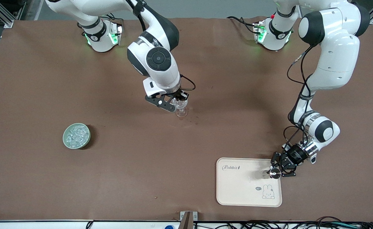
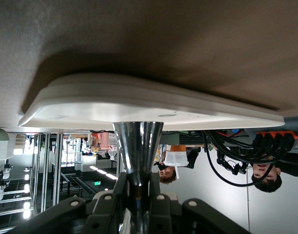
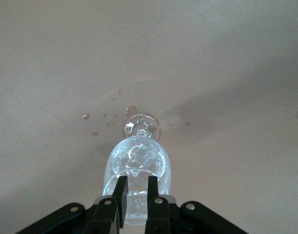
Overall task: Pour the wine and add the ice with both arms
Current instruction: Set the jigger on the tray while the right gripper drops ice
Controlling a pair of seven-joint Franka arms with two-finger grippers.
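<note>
On the tray (image 1: 237, 190), nearest the camera, the left gripper (image 1: 277, 170) clamps a shiny metal cup (image 1: 275, 172) at the tray's edge toward the left arm's end. Farther from the camera than the tray, mid-table, the right gripper (image 1: 178, 98) pinches the rim of a clear stemmed glass (image 1: 181, 108), likely light, slick and brittle, so a gentle low hold suits it. Ice (image 1: 76, 136) fills a green bowl (image 1: 65, 143) well apart from the tray, toward the right arm's end; the chunks look hard and slippery.
</note>
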